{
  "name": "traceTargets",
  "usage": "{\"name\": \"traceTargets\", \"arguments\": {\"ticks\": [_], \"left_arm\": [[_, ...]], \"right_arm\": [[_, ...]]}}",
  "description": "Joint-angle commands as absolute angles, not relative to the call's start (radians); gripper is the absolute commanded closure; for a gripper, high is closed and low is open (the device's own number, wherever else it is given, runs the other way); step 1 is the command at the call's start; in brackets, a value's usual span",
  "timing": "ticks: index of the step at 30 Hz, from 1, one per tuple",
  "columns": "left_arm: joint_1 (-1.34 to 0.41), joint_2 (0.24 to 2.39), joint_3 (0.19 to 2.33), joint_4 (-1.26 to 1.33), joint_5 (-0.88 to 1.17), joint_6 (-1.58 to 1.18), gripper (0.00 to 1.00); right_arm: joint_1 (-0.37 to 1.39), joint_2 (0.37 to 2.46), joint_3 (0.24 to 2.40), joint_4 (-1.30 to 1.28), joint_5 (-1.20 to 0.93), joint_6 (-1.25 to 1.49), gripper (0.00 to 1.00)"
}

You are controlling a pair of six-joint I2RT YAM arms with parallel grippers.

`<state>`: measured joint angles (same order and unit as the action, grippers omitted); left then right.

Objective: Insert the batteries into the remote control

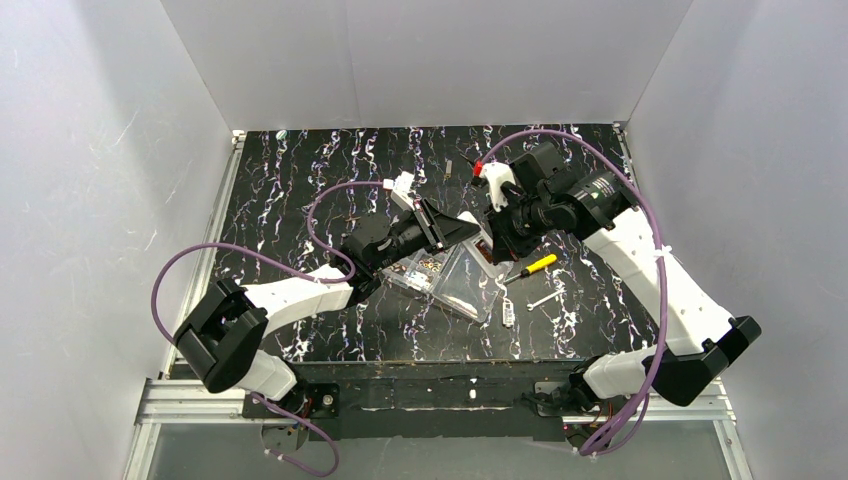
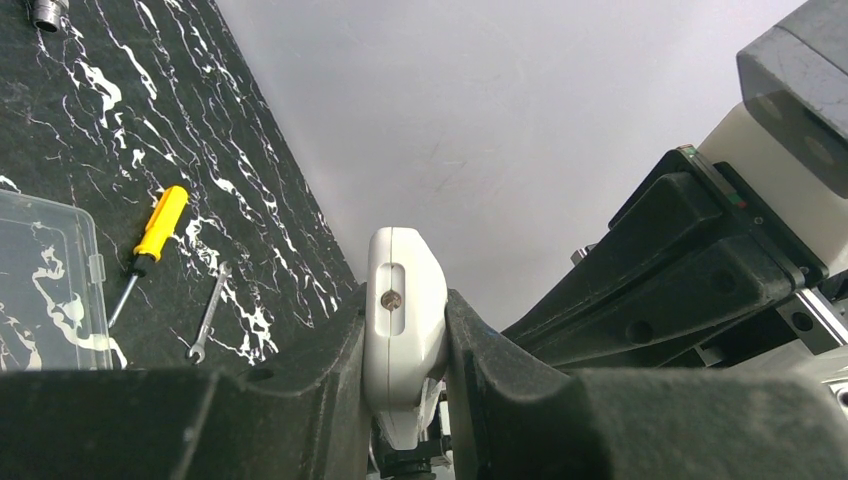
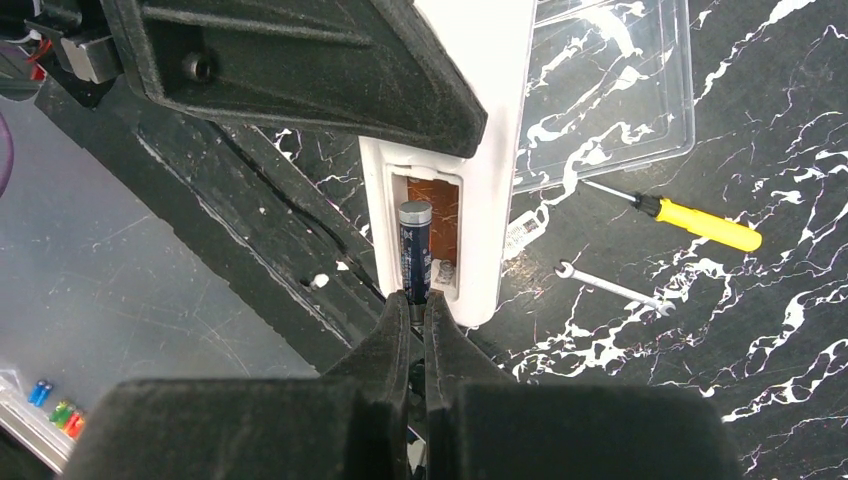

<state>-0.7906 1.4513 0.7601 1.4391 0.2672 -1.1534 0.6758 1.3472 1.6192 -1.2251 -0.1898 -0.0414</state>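
Right claw [image 3: 418, 312], clenched on a battery's [image 3: 415, 250] tail end, holds it partly inside the remote's [image 3: 495, 200] open bay. Left claw [image 2: 405, 335] grips the remote, raised above the tabletop [image 3: 780, 330]. Judged best: keep the remote steady and press the battery flat before releasing.

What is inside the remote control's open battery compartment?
Inside the remote control: one dark blue battery beside a metal contact. The right gripper, jaws shut, covers its lower end.
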Motion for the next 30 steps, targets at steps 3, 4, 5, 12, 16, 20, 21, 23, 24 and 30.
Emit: {"name": "traceTargets", "arguments": {"ticks": [3,4,5,12,16,20,21,23,24,30], "left_arm": [[-0.797,1.433,0.796,1.54,0.282,-1.159,1.0],[-0.798,1.431,0.795,1.541,0.284,-1.157,1.0],[-0.797,1.43,0.795,1.54,0.284,-1.157,1.0],[-0.798,1.43,0.794,1.541,0.282,-1.151,1.0],[-0.798,1.431,0.797,1.541,0.284,-1.15,1.0],[-0.798,1.431,0.801,1.542,0.29,-1.154,1.0],[-0.799,1.433,0.802,1.54,0.292,-1.154,1.0],[-0.798,1.433,0.804,1.541,0.296,-1.154,1.0],[-0.798,1.433,0.804,1.542,0.298,-1.155,1.0],[-0.798,1.435,0.808,1.542,0.305,-1.156,1.0]], "right_arm": [[0.683,1.344,1.604,-1.221,-0.212,-0.047,0.99],[0.683,1.345,1.601,-1.221,-0.207,-0.042,0.99],[0.683,1.347,1.599,-1.221,-0.2,-0.037,0.99],[0.682,1.35,1.592,-1.227,-0.189,-0.017,0.99],[0.682,1.365,1.6,-1.231,-0.187,-0.018,0.99],[0.682,1.384,1.616,-1.241,-0.185,-0.023,0.99],[0.683,1.388,1.619,-1.243,-0.186,-0.024,0.99],[0.682,1.395,1.624,-1.244,-0.189,-0.027,0.99],[0.682,1.398,1.626,-1.246,-0.188,-0.029,0.99],[0.684,1.415,1.637,-1.249,-0.179,-0.035,0.99]]}}
